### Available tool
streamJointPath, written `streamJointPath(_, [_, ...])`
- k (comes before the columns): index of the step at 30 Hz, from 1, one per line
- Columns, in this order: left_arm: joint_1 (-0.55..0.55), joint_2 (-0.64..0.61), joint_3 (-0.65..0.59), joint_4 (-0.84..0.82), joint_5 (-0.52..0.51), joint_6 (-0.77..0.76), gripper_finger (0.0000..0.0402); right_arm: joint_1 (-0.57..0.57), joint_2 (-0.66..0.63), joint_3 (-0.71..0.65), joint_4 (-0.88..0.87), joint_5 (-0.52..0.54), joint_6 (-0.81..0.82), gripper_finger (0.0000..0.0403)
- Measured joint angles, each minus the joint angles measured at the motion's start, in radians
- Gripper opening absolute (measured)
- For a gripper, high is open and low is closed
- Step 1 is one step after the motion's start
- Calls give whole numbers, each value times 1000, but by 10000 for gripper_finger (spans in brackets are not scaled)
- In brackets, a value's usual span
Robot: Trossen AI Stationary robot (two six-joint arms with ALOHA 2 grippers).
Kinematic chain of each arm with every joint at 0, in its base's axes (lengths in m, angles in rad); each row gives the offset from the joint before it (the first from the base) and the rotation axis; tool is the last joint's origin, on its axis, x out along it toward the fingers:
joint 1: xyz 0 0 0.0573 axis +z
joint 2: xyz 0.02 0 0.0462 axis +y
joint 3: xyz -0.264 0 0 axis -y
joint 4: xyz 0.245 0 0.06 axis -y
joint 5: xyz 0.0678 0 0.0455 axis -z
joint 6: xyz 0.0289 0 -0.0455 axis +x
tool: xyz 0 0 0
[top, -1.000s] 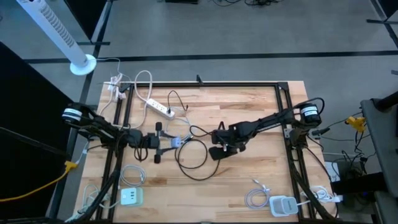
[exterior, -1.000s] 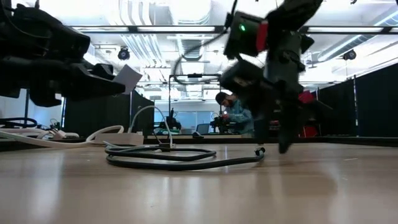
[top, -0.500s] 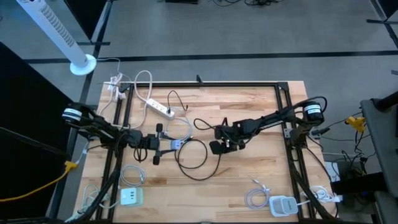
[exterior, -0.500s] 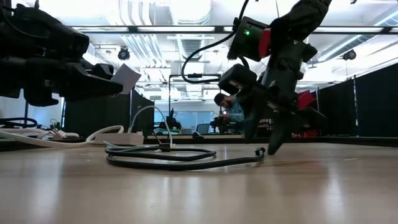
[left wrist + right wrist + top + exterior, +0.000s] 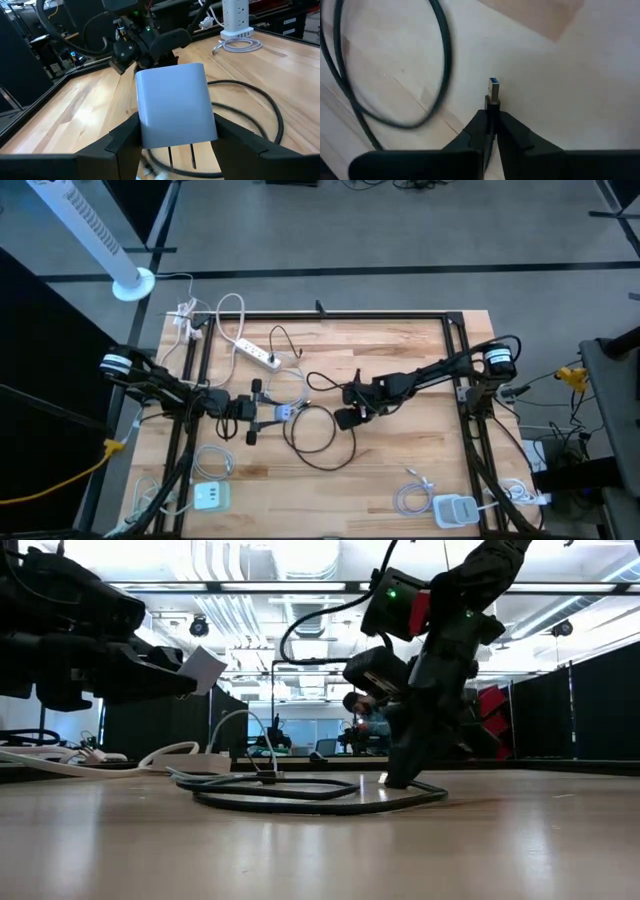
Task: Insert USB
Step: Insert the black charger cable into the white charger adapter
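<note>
My left gripper stands at the table's left middle, level, shut on a pale charger block whose two prongs point back at the wrist. My right gripper slants down at the table's middle, shut on the USB plug at the end of a black cable. The cable lies in a loop on the wood between the two grippers. In the low view the right fingertips are down at the table top, and the charger block hangs well above it. My left gripper pinches the charger block's two side faces between its two fingers, level, coming from the table's left. The block is lifted clear of the table, its flat front facing my right arm. My right gripper pinches the USB plug's dark body between its two fingertips, just behind the metal tip. That tip, with its blue insert, sticks out past the fingers. The fingers slant down from the table's right, and the cable trails slack onto the table.
A white power strip and white cords lie at the far left. Chargers with coiled white cables sit at the near left and near right. Black frame rails border the table. A person sits in the room behind.
My right gripper has tipped further over, gone down and a little toward the table's left, and shut on the USB plug that lay on the wood. The black cable's loop has shifted with it. The left gripper has kept still with the charger block.
</note>
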Motion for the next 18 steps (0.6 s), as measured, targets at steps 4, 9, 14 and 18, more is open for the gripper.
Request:
streamJointPath(4, [0,0,0,-3,0,-10,197,10,3,48,-59,79,-131,14])
streamJointPath(9, [0,0,0,-3,-1,-18,197,21,1,184,-292,200,-383,14])
streamJointPath(14, [1,0,0,-2,-9,-33,197,27,-1,269,-490,318,-600,14])
streamJointPath(18, [2,0,1,3,-10,-45,197,27,10,269,-524,306,-718,14])
